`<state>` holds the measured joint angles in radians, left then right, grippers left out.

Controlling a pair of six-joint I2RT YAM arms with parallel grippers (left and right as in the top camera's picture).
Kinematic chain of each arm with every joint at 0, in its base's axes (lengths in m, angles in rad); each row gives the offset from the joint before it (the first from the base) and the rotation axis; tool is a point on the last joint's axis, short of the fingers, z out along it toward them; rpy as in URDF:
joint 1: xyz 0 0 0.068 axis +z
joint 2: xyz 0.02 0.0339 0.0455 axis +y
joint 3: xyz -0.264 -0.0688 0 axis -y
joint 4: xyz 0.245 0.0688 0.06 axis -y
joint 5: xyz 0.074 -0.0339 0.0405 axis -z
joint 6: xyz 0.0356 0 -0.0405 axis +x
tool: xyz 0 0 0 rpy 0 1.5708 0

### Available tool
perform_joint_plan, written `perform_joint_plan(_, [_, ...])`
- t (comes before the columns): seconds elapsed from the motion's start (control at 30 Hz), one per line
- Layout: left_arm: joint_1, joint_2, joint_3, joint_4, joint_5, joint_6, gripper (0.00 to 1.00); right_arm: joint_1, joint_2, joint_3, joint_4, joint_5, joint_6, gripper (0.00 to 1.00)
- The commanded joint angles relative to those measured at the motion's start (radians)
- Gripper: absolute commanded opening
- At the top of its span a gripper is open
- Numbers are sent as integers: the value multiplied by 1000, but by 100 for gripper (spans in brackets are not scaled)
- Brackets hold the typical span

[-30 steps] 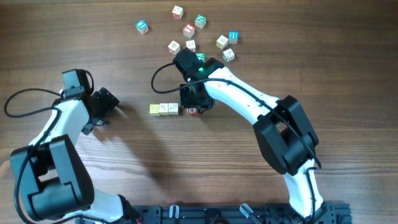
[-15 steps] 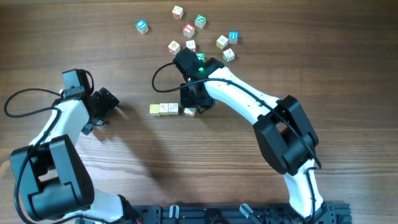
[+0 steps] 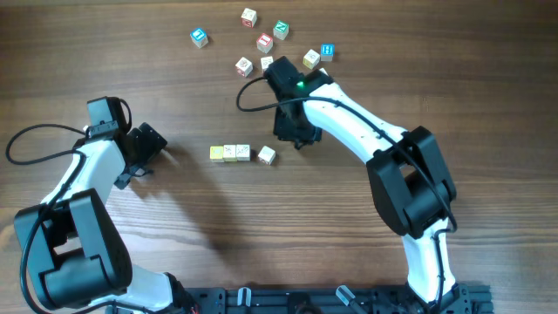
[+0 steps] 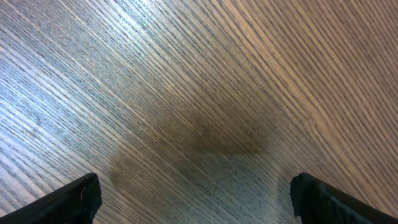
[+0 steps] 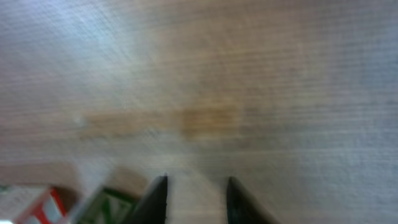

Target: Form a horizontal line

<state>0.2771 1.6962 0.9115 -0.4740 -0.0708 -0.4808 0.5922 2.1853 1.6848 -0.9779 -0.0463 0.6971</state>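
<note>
The horizontal line point(image 3: 230, 153) is three touching cubes, a yellow one at the left and two cream ones. A fourth cream cube point(image 3: 266, 155) lies just right of it, slightly turned, with a small gap. My right gripper point(image 3: 295, 138) hovers up and right of that cube, its jaws a little apart with nothing between them point(image 5: 191, 202). The right wrist view is blurred and shows a green-faced cube point(image 5: 102, 208) and a red-faced cube point(image 5: 34, 205) at the lower left. My left gripper point(image 3: 146, 150) is open wide and empty over bare wood point(image 4: 199, 208), left of the line.
Loose cubes lie scattered at the back: a blue one point(image 3: 200, 37), a cream one point(image 3: 249, 16), a teal one point(image 3: 281, 30), a red one point(image 3: 264, 41), a cream one point(image 3: 244, 66), a yellowish one point(image 3: 311, 58) and another blue one point(image 3: 328, 51). The right arm covers others.
My right gripper has let go of the fourth cube beside the row and moved up and to the right. The cube stays on the table. The left arm has not moved.
</note>
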Motion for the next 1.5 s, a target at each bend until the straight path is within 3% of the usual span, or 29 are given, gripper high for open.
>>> perform_joint_plan(0.0, [2, 7, -5, 2, -9, -2, 100, 21, 5, -12, -65, -82, -16, 4])
perform_joint_plan(0.43, [2, 7, -5, 2, -9, -2, 100, 87, 5, -61, 148, -113, -5, 5])
perform_joint_plan(0.7, [2, 7, -5, 3, -9, -2, 100, 87, 5, -61, 135, -6, -17, 9])
perform_joint_plan(1.03, [2, 7, -5, 3, -9, -2, 100, 105, 5, -61, 176, -105, 20, 4])
perform_joint_plan(1.47, [2, 7, -5, 3, -9, -2, 100, 105, 5, -61, 165, -135, 65, 9])
